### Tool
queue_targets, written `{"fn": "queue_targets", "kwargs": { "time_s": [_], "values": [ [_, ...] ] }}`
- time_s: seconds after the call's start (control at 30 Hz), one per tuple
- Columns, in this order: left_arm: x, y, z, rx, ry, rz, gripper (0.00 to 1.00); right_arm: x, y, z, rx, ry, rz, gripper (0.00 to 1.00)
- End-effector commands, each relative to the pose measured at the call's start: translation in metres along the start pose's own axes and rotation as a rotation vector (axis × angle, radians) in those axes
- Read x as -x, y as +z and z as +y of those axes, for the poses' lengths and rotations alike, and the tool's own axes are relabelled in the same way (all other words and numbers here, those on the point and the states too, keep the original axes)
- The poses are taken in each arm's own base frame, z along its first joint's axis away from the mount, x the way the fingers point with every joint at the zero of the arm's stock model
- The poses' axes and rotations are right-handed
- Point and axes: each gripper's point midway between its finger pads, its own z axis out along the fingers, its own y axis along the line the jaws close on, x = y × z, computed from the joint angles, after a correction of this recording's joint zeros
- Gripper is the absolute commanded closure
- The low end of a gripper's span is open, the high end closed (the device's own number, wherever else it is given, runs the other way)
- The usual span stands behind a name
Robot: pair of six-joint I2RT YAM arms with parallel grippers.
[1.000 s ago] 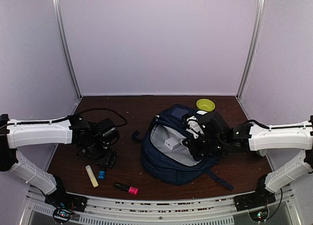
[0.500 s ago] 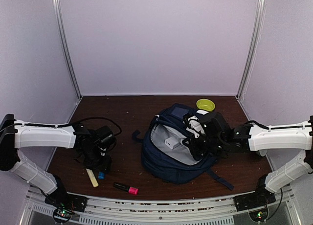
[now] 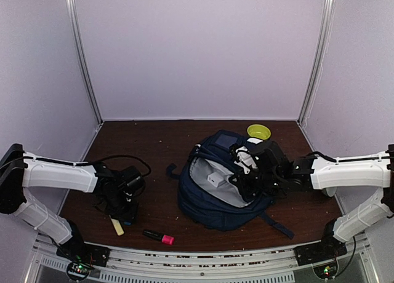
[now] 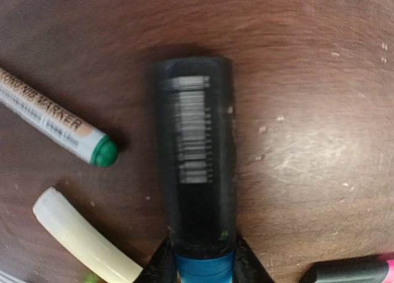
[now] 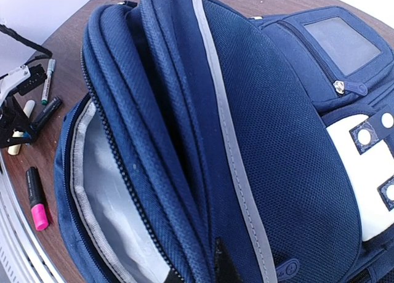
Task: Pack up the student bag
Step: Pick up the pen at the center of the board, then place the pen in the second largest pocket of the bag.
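The student bag [image 3: 215,200], navy with a grey lining, lies open at the table's middle, and a small white box [image 3: 215,180] lies inside it. My right gripper [image 3: 244,181] is shut on the bag's upper zipper rim [image 5: 184,191], holding the mouth open; its black fingertips [image 5: 225,263] poke out between the folds. My left gripper [image 3: 123,214] is low over the table at the left. Its fingers [image 4: 161,266] press both sides of the blue end of a black marker [image 4: 194,160] that lies flat on the wood.
A green-capped marker [image 4: 55,126] and a pale yellow highlighter [image 4: 80,240] lie just left of the black marker. A pink-tipped black highlighter [image 3: 159,236] lies near the front edge. A yellow-green bowl [image 3: 258,131] stands behind the bag.
My left gripper has come down and toward the front edge over the pens, and its jaws have narrowed onto the black marker. The right arm and the bag have stayed still.
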Motion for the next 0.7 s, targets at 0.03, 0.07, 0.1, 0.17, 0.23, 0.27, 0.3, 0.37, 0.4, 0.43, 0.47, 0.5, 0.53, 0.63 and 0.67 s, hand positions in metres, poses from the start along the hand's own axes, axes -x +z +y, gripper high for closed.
{"fn": "queue_targets", "kwargs": {
  "time_s": [0.03,0.07,0.1,0.17,0.23,0.27,0.3,0.37,0.4,0.43,0.47,0.5,0.53,0.63,0.67],
  "values": [
    [0.010,0.007,-0.003,-0.010,-0.011,-0.037,0.82,0.010,0.007,-0.010,-0.040,0.024,-0.015,1.00],
    [0.011,0.006,-0.005,-0.017,-0.012,-0.047,0.84,0.010,0.007,-0.010,-0.038,0.023,-0.014,1.00],
    [0.014,0.004,-0.006,-0.026,-0.011,-0.061,0.86,0.010,0.007,-0.010,-0.039,0.023,-0.013,1.00],
    [0.023,-0.004,-0.013,-0.053,-0.001,-0.100,0.89,0.010,0.007,-0.010,-0.037,0.023,-0.012,1.00],
    [0.035,-0.018,-0.023,-0.101,0.034,-0.156,0.95,0.010,0.008,-0.010,-0.034,0.022,-0.009,1.00],
    [0.041,-0.026,-0.027,-0.116,0.054,-0.184,1.00,0.010,0.008,-0.010,-0.032,0.023,-0.008,1.00],
    [0.046,-0.033,-0.030,-0.121,0.071,-0.212,1.00,0.010,0.008,-0.010,-0.032,0.025,-0.007,1.00],
    [0.055,-0.047,-0.033,-0.121,0.100,-0.268,1.00,0.010,0.009,-0.011,-0.031,0.029,-0.004,1.00],
    [0.058,-0.054,-0.035,-0.128,0.115,-0.297,1.00,0.010,0.010,-0.011,-0.032,0.031,-0.001,1.00],
    [0.062,-0.062,-0.040,-0.139,0.135,-0.330,1.00,0.010,0.011,-0.011,-0.031,0.032,0.001,1.00],
    [0.065,-0.071,-0.046,-0.162,0.162,-0.366,1.00,0.010,0.011,-0.012,-0.031,0.034,0.001,1.00],
    [0.068,-0.082,-0.055,-0.196,0.194,-0.408,1.00,0.010,0.012,-0.012,-0.030,0.036,0.003,1.00],
    [0.070,-0.093,-0.066,-0.236,0.231,-0.452,1.00,0.010,0.013,-0.013,-0.031,0.040,0.005,1.00],
    [0.076,-0.127,-0.094,-0.327,0.323,-0.569,1.00,0.011,0.014,-0.014,-0.025,0.049,0.005,1.00],
    [0.078,-0.137,-0.102,-0.354,0.349,-0.598,1.00,0.010,0.014,-0.015,-0.027,0.052,0.005,1.00]
  ]
}}
